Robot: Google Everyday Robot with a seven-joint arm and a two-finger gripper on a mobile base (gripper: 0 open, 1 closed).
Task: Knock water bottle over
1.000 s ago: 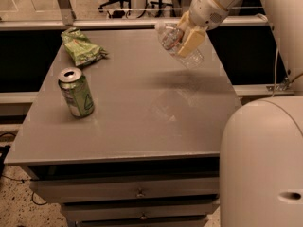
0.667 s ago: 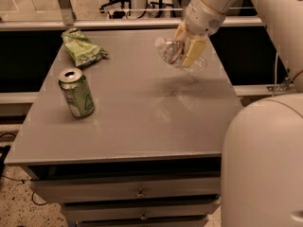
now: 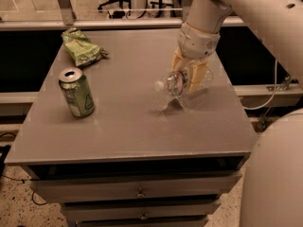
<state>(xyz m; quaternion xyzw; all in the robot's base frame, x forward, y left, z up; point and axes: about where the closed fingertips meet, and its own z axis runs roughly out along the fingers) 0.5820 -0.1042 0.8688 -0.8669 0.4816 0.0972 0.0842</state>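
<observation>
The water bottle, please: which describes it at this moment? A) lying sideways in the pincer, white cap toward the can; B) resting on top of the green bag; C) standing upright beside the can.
A: the water bottle lies sideways in the pincer, its white cap pointing toward the upright can.

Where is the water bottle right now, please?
In the camera view, the water bottle is tipped sideways in the grip of the end effector over the right half of the table, its cap pointing left toward the green can.
</observation>
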